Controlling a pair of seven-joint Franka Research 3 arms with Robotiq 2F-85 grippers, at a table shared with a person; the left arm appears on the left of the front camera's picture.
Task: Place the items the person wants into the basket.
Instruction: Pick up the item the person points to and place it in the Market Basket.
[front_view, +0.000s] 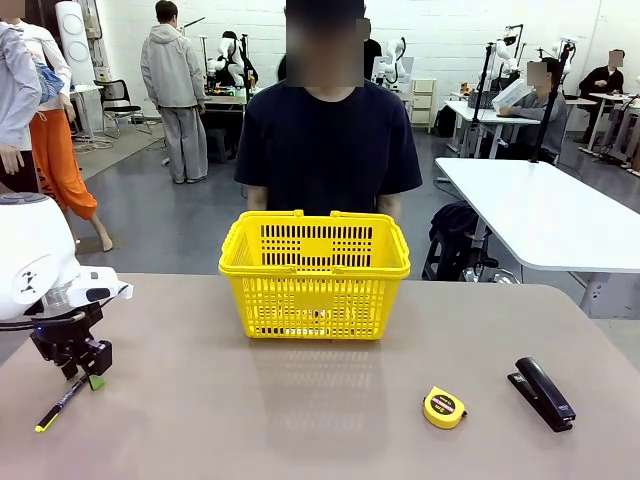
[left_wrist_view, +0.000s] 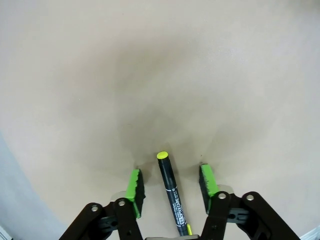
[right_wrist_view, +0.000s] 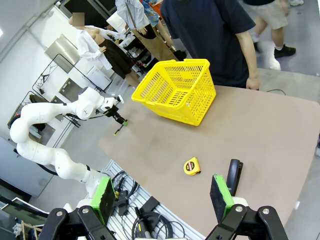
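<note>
Left tool (front_view: 80, 368) partly open over one pen on the surface (front_view: 300, 420).

One thin black pen (left_wrist_view: 171, 192) with yellow ends lies flat between the left tool's green pads (left_wrist_view: 135, 185), which stand apart on either side and touch it on neither, as far as the wrist view shows. One yellow slotted basket (front_view: 315, 275) stands at the far middle before the person (front_view: 330, 140). One yellow tape measure (front_view: 443, 407) and one black stapler (front_view: 541, 393) lie near each other. The right tool (right_wrist_view: 162, 197) hangs released, high above the surface.
</note>
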